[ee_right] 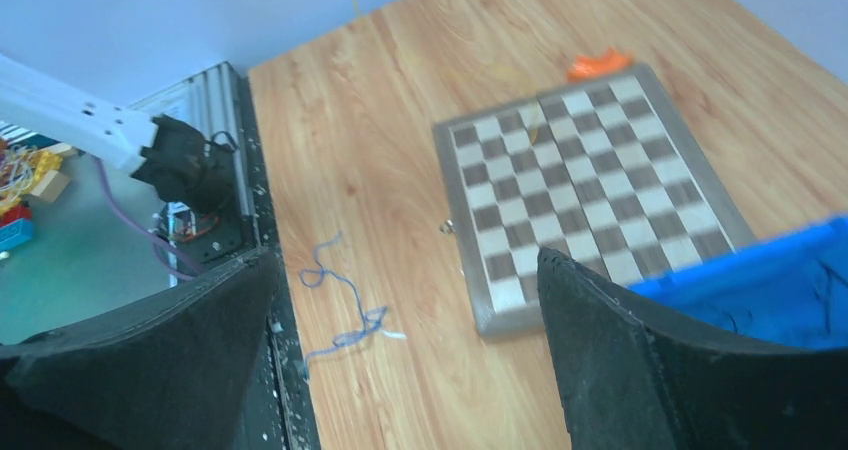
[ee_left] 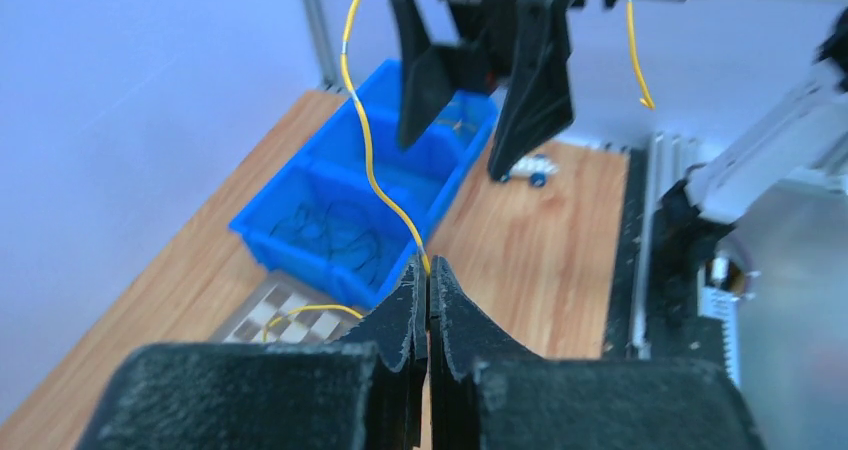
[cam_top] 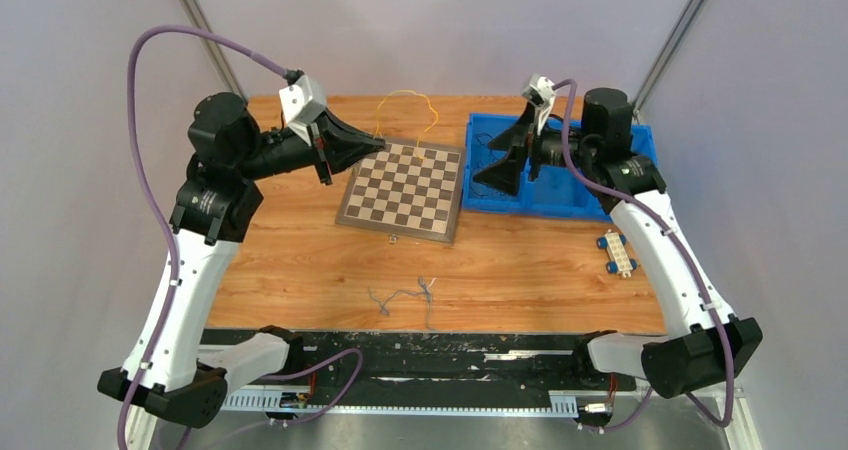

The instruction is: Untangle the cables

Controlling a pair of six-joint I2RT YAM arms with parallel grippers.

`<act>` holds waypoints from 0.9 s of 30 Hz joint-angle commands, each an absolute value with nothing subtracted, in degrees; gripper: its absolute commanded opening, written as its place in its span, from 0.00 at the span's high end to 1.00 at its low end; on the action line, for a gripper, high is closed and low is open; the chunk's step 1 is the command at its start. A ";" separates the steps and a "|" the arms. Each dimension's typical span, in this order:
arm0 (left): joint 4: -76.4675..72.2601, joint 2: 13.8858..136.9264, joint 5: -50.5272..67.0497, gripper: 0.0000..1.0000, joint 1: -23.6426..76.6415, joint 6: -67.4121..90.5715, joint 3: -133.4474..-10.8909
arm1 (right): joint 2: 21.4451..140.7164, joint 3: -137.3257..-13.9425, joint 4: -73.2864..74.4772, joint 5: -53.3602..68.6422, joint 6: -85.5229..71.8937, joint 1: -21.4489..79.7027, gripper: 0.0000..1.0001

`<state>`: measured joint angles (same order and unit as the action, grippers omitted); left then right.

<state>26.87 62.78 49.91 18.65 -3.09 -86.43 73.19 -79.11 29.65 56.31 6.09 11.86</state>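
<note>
Separation step judged in hand. Thin limp yellow wire (ee_left: pixel 365 140) pinched between pressed-together jaws of left gripper (ee_left: pixel 428 270), looping at 12 o'clock of wooden chequered board (cam_top: pixel 405 190). Right gripper (ee_right: pixel 405 260) spread wide. Black wires (ee_left: pixel 335 235) in blue plastic bin (cam_top: pixel 560 202) at 3 o'clock. Grey-purple strand (cam_top: pixel 400 298) at 6 o'clock. Next, probably: draw yellow wire clear, lay apart.

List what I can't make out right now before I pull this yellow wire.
Left wrist view: yellow wire, pinched in the left claw, runs off the top edge; its middle is cut off.
Left wrist view: black wires in the blue bin are blurred; knots unclear.
Top view: grey wire is too small to judge tangles.
</note>
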 commanded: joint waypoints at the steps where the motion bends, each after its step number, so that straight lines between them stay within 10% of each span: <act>1: 10.76 65.08 58.21 1.00 18.70 16.78 -88.99 | 70.32 -78.99 16.20 51.83 -0.42 19.63 0.00; 22: -19.28 69.81 67.56 1.00 18.80 44.03 -93.05 | 82.53 -84.23 -6.33 38.59 -8.71 38.58 0.13; 27: -21.17 70.16 67.49 1.00 18.81 45.11 -93.46 | 83.63 -85.06 -8.36 39.72 -11.09 38.67 0.48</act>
<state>-16.99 69.91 66.72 18.65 42.85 -91.35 83.81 -82.04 -2.79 39.94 -8.75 38.46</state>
